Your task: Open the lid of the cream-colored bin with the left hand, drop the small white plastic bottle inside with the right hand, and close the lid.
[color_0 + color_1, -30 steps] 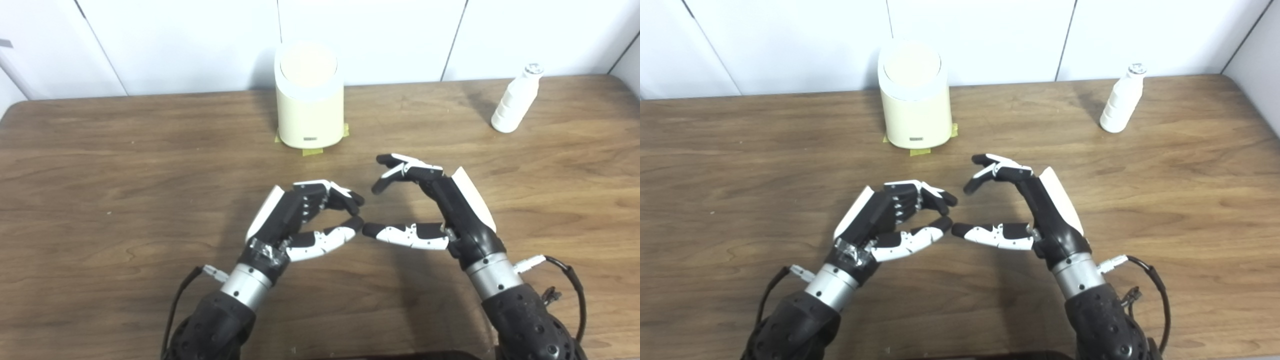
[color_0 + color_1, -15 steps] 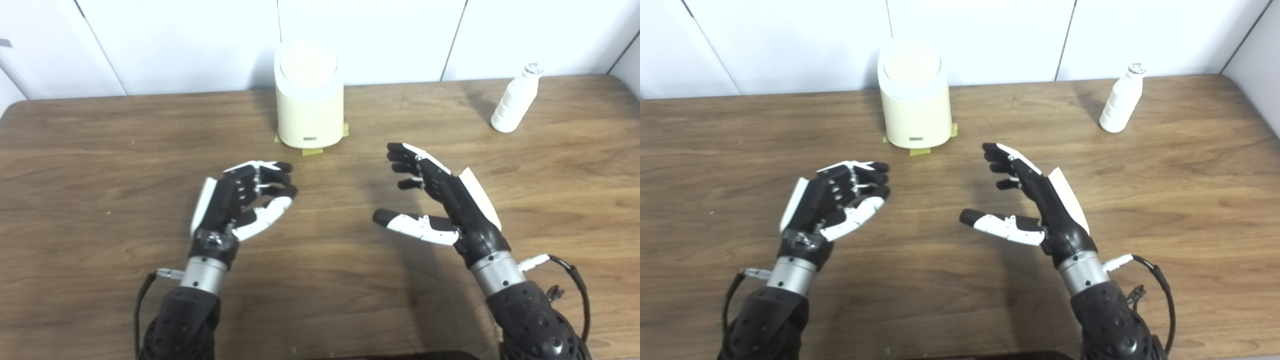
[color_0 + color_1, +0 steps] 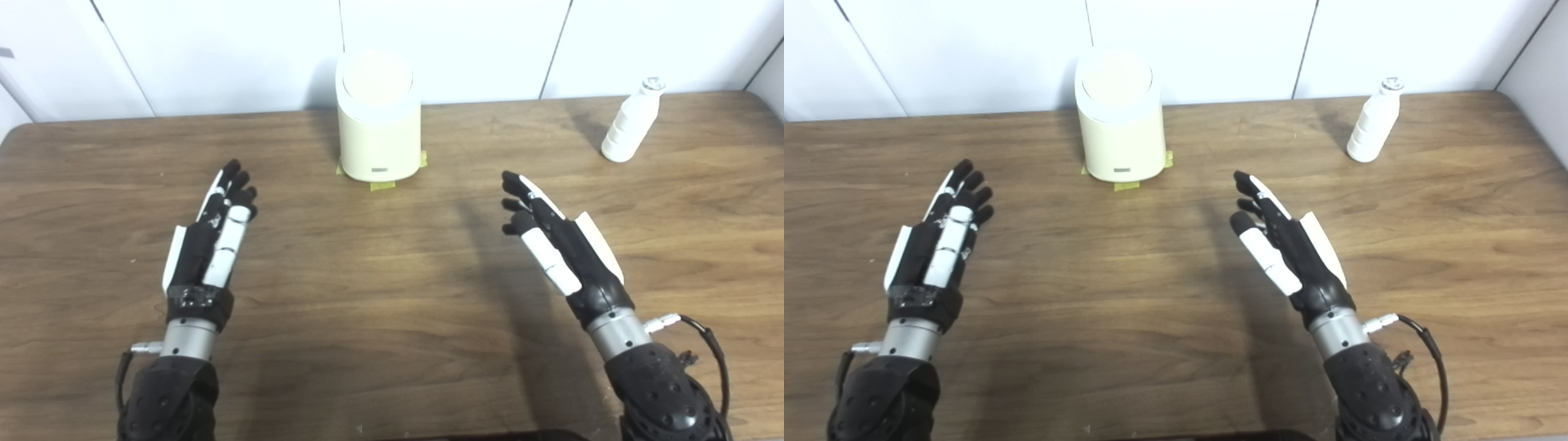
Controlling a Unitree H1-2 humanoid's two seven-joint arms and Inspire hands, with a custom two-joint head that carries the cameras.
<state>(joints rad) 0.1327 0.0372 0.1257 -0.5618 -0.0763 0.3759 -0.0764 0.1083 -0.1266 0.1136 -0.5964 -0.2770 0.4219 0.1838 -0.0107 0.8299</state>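
The cream-colored bin (image 3: 380, 131) stands at the back middle of the wooden table, its round lid (image 3: 376, 79) shut. The small white plastic bottle (image 3: 631, 122) stands upright at the back right. My left hand (image 3: 211, 236) is open and empty, fingers stretched forward, to the front left of the bin. My right hand (image 3: 554, 242) is open and empty, fingers stretched forward, to the front right of the bin and well short of the bottle. Both hands also show in the right eye view, left hand (image 3: 940, 239) and right hand (image 3: 1283, 245).
Yellow tape pieces (image 3: 383, 184) stick out from under the bin's base. A white panelled wall (image 3: 245, 49) runs right behind the table's (image 3: 392, 318) far edge. The table's right corner lies close behind the bottle.
Both hands have moved apart from the table's middle, the left one to the left and the right one slightly right. Their curled fingers have straightened out flat.
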